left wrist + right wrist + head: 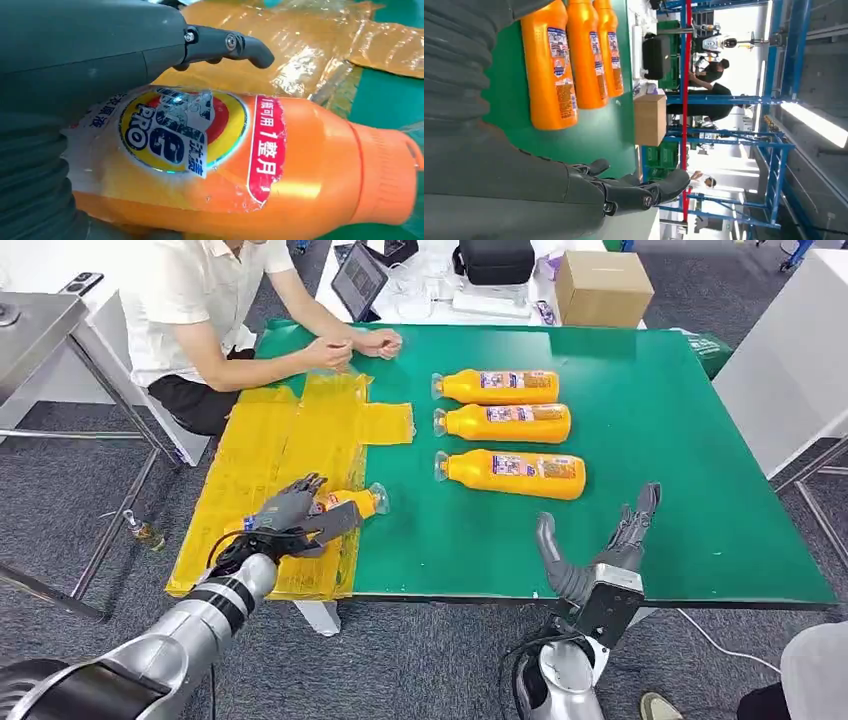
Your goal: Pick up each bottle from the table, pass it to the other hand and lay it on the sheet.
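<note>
My left hand (293,516) grips an orange bottle (356,502) lying on its side, low over the near right part of the yellow plastic sheet (262,455). In the left wrist view the bottle (210,160) lies under my left hand (100,55), with the sheet (300,50) behind it. Three more orange bottles lie in a row on the green table: the far one (497,386), the middle one (505,423) and the near one (512,473). My right hand (608,545) is open at the table's front edge, short of the near bottle (549,65), holding nothing.
A person in a white shirt (195,300) sits at the far left, both hands (355,345) resting at the sheet's far edge. Beyond the green table (680,470) stand a cardboard box (603,287), a black bag (495,260) and a tablet (358,278). A metal bench (40,325) stands left.
</note>
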Available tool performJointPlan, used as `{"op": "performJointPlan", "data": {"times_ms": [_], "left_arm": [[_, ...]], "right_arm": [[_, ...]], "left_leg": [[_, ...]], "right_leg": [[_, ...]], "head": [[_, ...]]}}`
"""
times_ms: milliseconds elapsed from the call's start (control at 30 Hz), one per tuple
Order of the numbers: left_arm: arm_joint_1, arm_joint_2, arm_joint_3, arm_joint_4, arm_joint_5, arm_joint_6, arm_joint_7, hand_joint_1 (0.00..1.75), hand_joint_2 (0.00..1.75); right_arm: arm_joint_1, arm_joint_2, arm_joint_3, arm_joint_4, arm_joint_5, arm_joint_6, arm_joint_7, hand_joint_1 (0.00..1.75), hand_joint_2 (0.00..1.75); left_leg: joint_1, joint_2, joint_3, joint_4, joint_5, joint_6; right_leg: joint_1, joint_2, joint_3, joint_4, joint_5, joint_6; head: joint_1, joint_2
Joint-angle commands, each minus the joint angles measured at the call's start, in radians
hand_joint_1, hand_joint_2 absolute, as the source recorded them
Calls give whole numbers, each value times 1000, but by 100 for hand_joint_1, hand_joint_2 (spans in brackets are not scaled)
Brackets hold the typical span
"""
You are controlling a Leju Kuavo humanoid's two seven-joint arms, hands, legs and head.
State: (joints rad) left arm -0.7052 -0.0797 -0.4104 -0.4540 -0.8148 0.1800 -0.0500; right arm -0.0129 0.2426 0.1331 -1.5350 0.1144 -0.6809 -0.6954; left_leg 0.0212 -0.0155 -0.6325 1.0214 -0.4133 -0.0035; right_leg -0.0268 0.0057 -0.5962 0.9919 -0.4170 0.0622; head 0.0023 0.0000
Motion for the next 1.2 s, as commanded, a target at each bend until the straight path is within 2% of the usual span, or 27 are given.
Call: {"op": "performJointPlan", "data": {"times_ms": [33,100,267,300,367,400,433,567,633,667,733,767,833,867,900,1000,1067,1200], "left_arm": [[82,-59,91,-66,105,13,-172,0,175],[102,-68,103,-118,129,30,-193,0,175],[233,-73,101,-441,321,6,-290,0,175],[255,-67,84,-503,323,40,-303,0,175],[269,-65,74,-532,322,62,-307,0,175],[276,-62,67,-551,321,67,-299,0,175],[283,-52,46,-572,291,114,-307,0,175],[302,-53,17,-605,286,189,-325,0,175],[324,-47,-8,-619,241,287,-353,0,175],[335,-44,-20,-625,234,306,-357,0,175],[345,-44,-32,-628,207,351,-367,0,175],[353,-49,-38,-635,206,353,-368,0,175],[358,-50,-40,-640,207,356,-367,0,175],[375,-60,-36,-658,228,359,-378,0,175],[405,-78,-32,-686,273,344,-386,0,175],[492,-128,-48,-738,380,303,-373,0,175],[530,-141,-90,-738,401,308,-380,0,175],[541,-147,-99,-736,400,319,-387,0,175]], "right_arm": [[-17,-37,1,67,-3,-17,-3,0,175],[-13,-38,0,65,-3,-16,-3,0,175],[9,-32,-12,48,7,-17,-3,0,175],[11,-34,-9,46,4,-17,-3,0,175],[13,-33,-10,45,4,-17,-3,0,175],[12,-29,-14,46,9,-17,-3,0,175],[13,-30,-13,49,8,-17,-3,0,175],[7,-27,-21,80,48,-17,-3,0,175],[-26,-73,22,217,145,-13,-3,0,175],[-65,-101,28,317,309,-17,6,0,175],[-83,-93,-19,325,334,-17,-3,0,175],[-100,-89,-58,365,437,-17,-3,0,175],[-106,-95,-66,377,476,-17,-3,0,175],[-112,-86,-142,395,747,-17,58,0,175],[-119,-114,-180,418,981,-17,177,0,175],[-136,-205,-190,501,1220,-17,393,0,175],[-150,-247,-173,551,1264,-17,431,0,175],[-154,-251,-172,555,1259,-17,431,0,175]], "left_leg": [[0,1,3,-2,0,1],[0,-1,3,-1,0,2],[0,2,3,-1,-1,2],[0,2,4,-1,-2,2],[-1,0,-1,0,0,1],[0,2,3,0,-3,2],[0,2,-1,0,-1,1],[0,2,-1,0,-2,1],[1,2,0,-1,-2,1],[0,2,-1,-1,-1,1],[1,4,1,-2,-2,2],[1,5,2,-2,-2,2],[0,2,-2,-1,-1,1],[0,2,0,-2,-1,2],[0,0,-2,-1,-1,1],[0,0,-2,-1,-1,1],[-1,-1,0,-2,-2,2],[-1,-1,-2,0,-3,3]], "right_leg": [[0,0,3,-2,0,-2],[0,-1,4,-2,0,-2],[0,0,4,-2,0,-3],[1,-1,4,-3,-1,-4],[0,-1,-1,-1,0,-1],[1,-1,3,-2,-2,-4],[0,1,-1,-1,0,-2],[1,0,-1,-1,-1,-3],[1,1,-1,-3,0,-2],[1,1,-2,-3,0,-2],[2,3,0,-5,1,-2],[2,3,2,-5,1,-3],[0,1,-2,-2,0,-2],[1,0,1,-4,0,-3],[1,-1,-1,-3,0,-2],[1,-2,-1,-3,0,-1],[0,-3,1,-5,-1,-1],[0,-3,0,-3,-1,-2]], "head": [[0,0],[0,0],[0,0],[0,0],[1,0],[0,0],[0,0],[0,0],[0,0],[0,0],[0,0],[0,0],[1,0],[0,0],[0,0],[1,0],[0,0],[1,0]]}}
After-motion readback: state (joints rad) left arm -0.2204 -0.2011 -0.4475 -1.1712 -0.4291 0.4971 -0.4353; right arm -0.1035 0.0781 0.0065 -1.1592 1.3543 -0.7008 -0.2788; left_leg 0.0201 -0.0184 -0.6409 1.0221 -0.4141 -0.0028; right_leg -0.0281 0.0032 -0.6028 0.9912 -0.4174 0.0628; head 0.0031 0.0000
